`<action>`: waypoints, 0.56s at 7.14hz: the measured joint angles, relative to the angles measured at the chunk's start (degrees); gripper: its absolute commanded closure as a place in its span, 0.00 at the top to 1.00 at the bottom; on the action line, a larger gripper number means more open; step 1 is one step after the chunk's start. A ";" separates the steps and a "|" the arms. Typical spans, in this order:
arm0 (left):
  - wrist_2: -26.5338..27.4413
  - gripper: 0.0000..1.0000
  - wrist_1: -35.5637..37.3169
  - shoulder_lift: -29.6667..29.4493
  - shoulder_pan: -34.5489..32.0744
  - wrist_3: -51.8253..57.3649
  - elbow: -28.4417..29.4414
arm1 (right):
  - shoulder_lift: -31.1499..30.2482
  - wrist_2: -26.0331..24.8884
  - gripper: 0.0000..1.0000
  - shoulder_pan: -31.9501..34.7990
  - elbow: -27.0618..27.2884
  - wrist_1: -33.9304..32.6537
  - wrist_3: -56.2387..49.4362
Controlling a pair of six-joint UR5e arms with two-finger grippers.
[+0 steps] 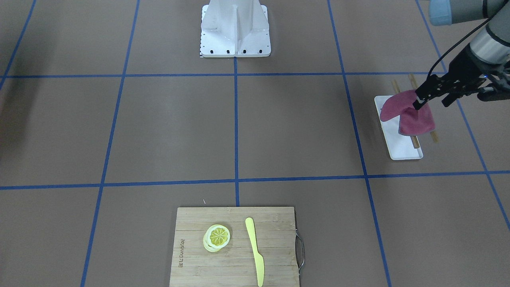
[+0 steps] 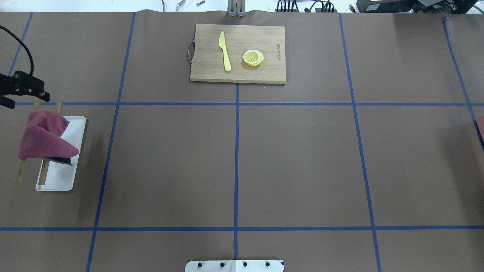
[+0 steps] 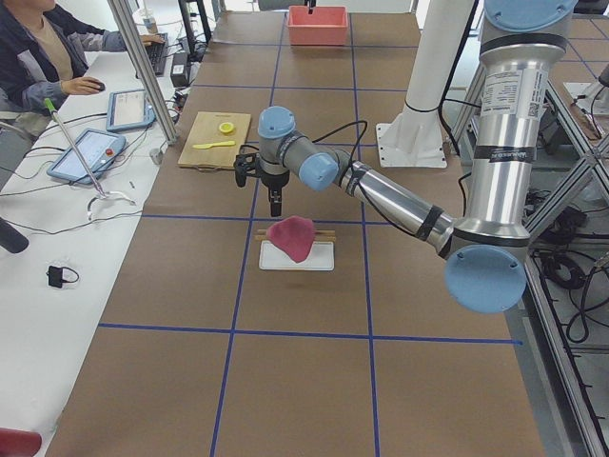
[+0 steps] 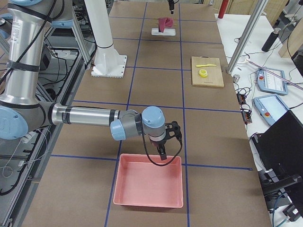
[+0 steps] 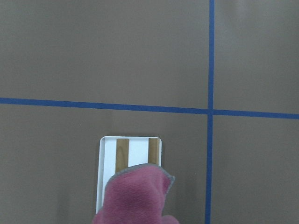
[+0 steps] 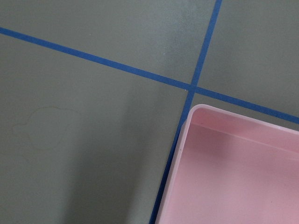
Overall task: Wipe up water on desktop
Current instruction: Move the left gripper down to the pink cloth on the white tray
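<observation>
The desktop is a matte brown surface with blue tape lines. My left gripper is open above a magenta cloth that lies over a white tray. The cloth and tray also show at the left edge of the overhead view. The left wrist view shows the cloth over the tray. My right gripper hovers at the rim of a pink bin; it is open. A faint roundish outline marks the desktop beside the bin.
A bamboo cutting board with a yellow knife and lemon slices lies at the far middle. Two wooden sticks lie across the tray. The robot's white base stands at the near middle. An operator sits past the far edge.
</observation>
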 measured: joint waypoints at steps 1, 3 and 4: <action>1.19 0.98 0.02 -0.48 1.75 -4.37 -0.36 | -0.03 -0.02 1.00 0.01 -0.10 0.00 -0.16; 3.37 0.98 -0.05 1.17 2.86 -9.89 -3.62 | -0.33 -0.05 1.00 0.01 -0.08 0.22 -0.30; 5.10 0.96 0.21 1.82 3.69 -12.12 -4.68 | -1.21 -0.05 1.00 0.02 -0.05 1.77 -0.28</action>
